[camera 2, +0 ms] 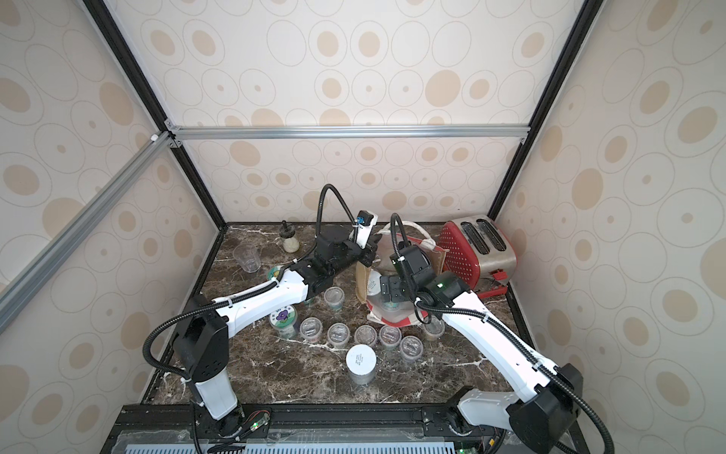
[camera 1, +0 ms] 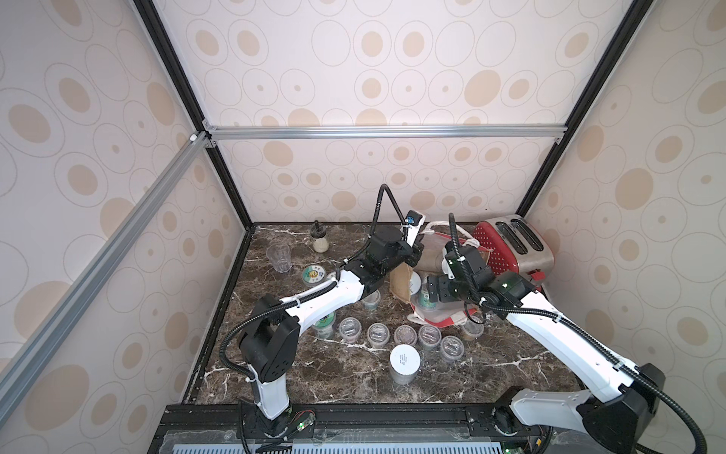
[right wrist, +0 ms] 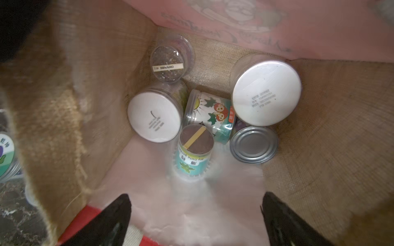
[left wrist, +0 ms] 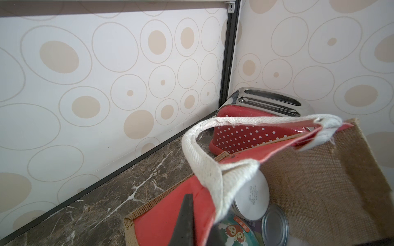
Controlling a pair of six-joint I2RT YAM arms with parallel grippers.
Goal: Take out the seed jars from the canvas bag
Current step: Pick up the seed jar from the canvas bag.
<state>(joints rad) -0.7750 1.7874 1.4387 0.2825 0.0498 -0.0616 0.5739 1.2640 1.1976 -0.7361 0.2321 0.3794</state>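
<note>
left gripper (left wrist: 200,215) clamped shut on canvas bag (left wrist: 319,181) rim, tips cut off | right gripper (right wrist: 196,194) spread wide, empty, in bag mouth | seed jars (right wrist: 266,93) inside bag, blurry | more on desk (camera 1: 334,373), some half-hidden under left arm (camera 1: 314,304)

My left arm (camera 1: 314,302) reaches far forward, jaws clamped on the canvas bag (left wrist: 319,170) rim. My right arm (camera 1: 550,326) angles forward and inward, wrist tipped down, jaws spread wide, holding nothing.
</note>
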